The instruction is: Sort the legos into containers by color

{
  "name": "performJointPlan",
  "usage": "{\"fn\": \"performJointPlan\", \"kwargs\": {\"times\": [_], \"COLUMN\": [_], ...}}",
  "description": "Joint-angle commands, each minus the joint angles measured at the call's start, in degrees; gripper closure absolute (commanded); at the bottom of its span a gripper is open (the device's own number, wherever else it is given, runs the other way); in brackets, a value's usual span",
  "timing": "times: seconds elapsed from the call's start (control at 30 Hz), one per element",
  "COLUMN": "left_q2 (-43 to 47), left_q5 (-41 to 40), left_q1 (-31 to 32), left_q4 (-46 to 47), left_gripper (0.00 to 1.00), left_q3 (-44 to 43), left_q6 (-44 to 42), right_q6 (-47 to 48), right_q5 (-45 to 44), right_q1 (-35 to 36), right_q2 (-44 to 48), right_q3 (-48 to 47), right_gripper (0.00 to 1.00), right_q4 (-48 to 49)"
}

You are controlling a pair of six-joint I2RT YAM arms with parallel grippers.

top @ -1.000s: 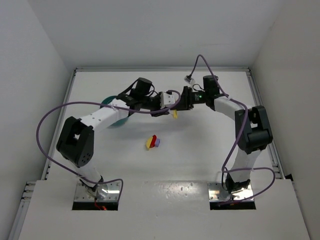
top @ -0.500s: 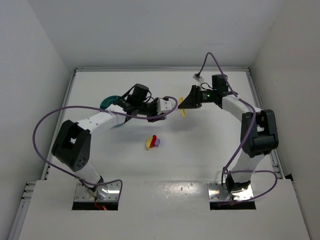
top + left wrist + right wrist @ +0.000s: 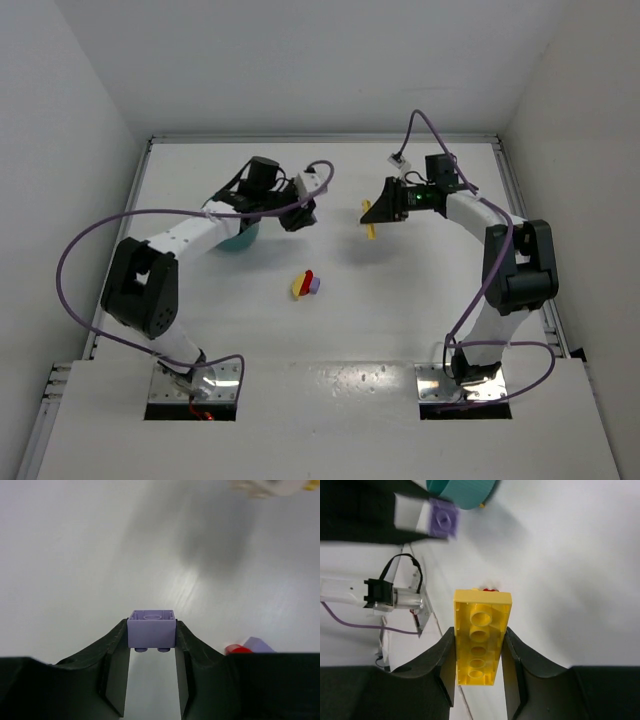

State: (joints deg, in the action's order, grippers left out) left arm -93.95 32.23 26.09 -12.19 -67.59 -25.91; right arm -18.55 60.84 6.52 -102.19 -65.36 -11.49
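Left wrist view: the left tool (image 3: 151, 631) is clamped shut on a small lilac brick (image 3: 151, 626), held above the tabletop (image 3: 75, 555). The right tool (image 3: 479, 634) pinches a long yellow bar (image 3: 481, 620). The teal bowl (image 3: 240, 238) sits partly under the left arm, and loose bricks (image 3: 305, 284) lie between the arms.

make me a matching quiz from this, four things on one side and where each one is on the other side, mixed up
Things:
1. lilac brick
2. yellow bar
3. teal bowl
4. red brick

Places:
A. loose on the table, mid-way between the arms
B. clamped in the right gripper
C. partly hidden under the left arm
D. clamped in the left gripper

Pairs: 1-D, 2-B, 3-C, 4-A
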Motion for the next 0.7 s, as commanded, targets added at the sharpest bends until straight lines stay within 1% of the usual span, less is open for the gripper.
{"fn": "performJointPlan", "kwargs": {"times": [0.0, 0.03, 0.07, 0.1, 0.17, 0.2, 0.27, 0.3, 0.37, 0.4, 0.43, 0.47, 0.5, 0.57, 0.6, 0.67], "left_q2": [6.49, 7.98, 10.43, 11.41, 13.26, 14.83, 15.99, 16.52, 16.52, 16.52, 15.91, 15.38, 14.77, 12.41, 11.43, 9.76], "left_q5": [-8.63, -10.85, -15.48, -17.18, -19.21, -19.22, -21.50, -22.11, -23.43, -23.44, -23.44, -23.44, -22.83, -22.82, -23.52, -22.74], "left_q1": [-4.71, -5.42, -6.82, -7.53, -9.20, -10.86, -12.63, -14.99, -17.37, -18.69, -21.31, -22.30, -23.96, -24.50, -25.03, -25.56], "left_q4": [0.77, -0.46, -4.30, -6.69, -11.43, -15.98, -20.66, -21.99, -23.41, -23.41, -23.41, -23.41, -23.41, -23.41, -23.41, -23.41], "left_gripper": [0.92, 0.92, 0.94, 0.94, 0.96, 0.96, 0.96, 0.96, 0.96, 0.96, 0.95, 0.95, 0.93, 0.93, 0.93, 0.95], "left_q3": [-2.90, -2.90, -3.77, -4.73, -5.44, -5.44, -5.44, -5.44, -5.44, -5.44, -5.44, -6.05, -6.06, -7.28, -7.29, -8.78], "left_q6": [9.38, 10.08, 10.79, 11.32, 11.32, 8.89, 7.37, 6.84, 7.45, 9.72, 10.87, 12.36, 15.25, 18.68, 22.71, 25.98], "right_q6": [3.96, 4.74, 4.75, 5.36, 5.89, 5.89, 5.89, 5.89, 5.89, 5.89, 5.89, 5.89, 5.37, 5.36, 5.36, 5.36], "right_q5": [-1.95, -1.95, -2.65, -2.66, -2.66, -2.66, -2.66, -2.66, -2.66, -2.66, -2.13, -2.13, -2.13, -2.13, -2.13, -2.13], "right_q1": [0.16, 0.16, 0.16, 0.16, 0.16, 0.16, 0.16, 0.68, 0.68, 1.20, 1.21, 1.21, 1.21, 1.21, 1.21, 1.21], "right_q2": [3.05, 3.05, 3.05, 3.05, 2.44, 1.65, 0.95, 0.25, -0.46, -1.07, -1.60, -1.61, -2.39, -3.19, -3.71, -4.24], "right_q3": [-0.12, -0.12, -0.64, -0.64, -1.17, -1.87, -2.40, -3.10, -3.80, -4.50, -4.51, -5.21, -5.91, -6.61, -7.32, -7.94], "right_gripper": [1.00, 1.00, 1.00, 1.00, 1.00, 1.00, 1.00, 1.00, 1.00, 1.00, 1.00, 1.00, 1.00, 1.00, 1.00, 1.00], "right_q4": [-1.08, -1.08, -1.60, -1.61, -2.14, -2.14, -2.14, -2.14, -2.14, -2.14, -2.14, -2.14, -2.14, -2.14, -2.14, -2.14]}}
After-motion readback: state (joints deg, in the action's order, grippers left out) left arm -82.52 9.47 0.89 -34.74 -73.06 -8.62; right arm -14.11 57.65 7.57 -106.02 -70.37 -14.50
